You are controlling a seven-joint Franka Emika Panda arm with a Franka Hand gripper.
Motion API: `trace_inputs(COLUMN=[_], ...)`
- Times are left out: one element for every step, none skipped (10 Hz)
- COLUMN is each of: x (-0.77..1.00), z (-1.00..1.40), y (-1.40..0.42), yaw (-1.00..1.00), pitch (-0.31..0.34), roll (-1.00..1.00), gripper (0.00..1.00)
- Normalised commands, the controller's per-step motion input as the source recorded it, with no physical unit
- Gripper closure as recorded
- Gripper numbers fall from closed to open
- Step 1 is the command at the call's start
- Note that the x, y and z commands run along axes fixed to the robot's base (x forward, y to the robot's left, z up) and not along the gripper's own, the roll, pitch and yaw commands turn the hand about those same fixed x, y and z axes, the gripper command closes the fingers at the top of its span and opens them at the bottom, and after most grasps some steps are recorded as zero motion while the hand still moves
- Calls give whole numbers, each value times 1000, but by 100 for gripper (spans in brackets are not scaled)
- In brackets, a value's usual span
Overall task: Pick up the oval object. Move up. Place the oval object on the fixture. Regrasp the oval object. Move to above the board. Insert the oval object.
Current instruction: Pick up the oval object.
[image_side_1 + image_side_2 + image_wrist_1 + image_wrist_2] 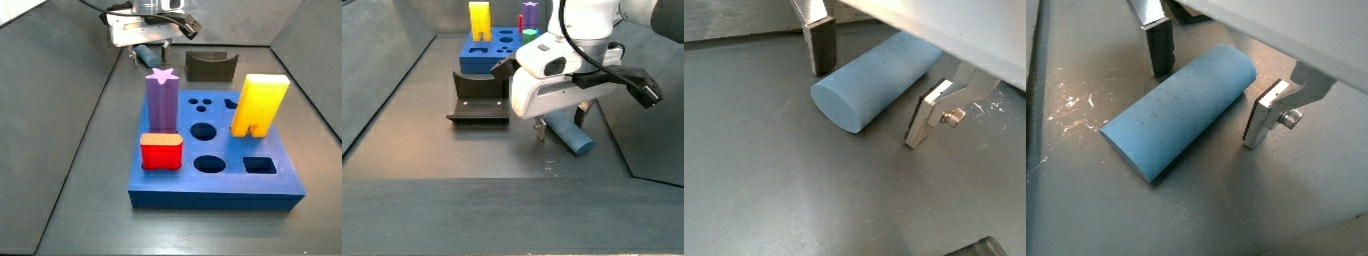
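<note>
Grey-blue and slim, the oval object (1176,113) lies flat on the dark floor, on the side of the fixture (480,96) away from the board (493,50), well apart from the board itself. I have the pincer (871,82) low over it, its two silver fingers (929,115) standing apart, one on each long flank of the peg; in both wrist views I see a gap between each pad and the peg, so nothing is clamped yet. I judge this straddle is set for the first pick: closing across the narrow width should grip it squarely (a grip along its length would be no use).

The peg's long axis runs level with the floor. In a side view it slants away from the fixture, its near rounded end (584,146) pointing toward the camera. The fixture's notch is empty, waiting for the handover, and the board still has open holes (210,162).
</note>
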Motion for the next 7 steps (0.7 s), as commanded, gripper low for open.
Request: trace_inputs(x=[0,0,0,0,0,0,0], z=[0,0,0,0,0,0,0], y=[0,0,0,0,0,0,0], yaw=[0,0,0,0,0,0,0], pitch=[0,0,0,0,0,0,0], roll=[0,0,0,0,0,0,0], gripper=[100,100,100,100,100,100,100])
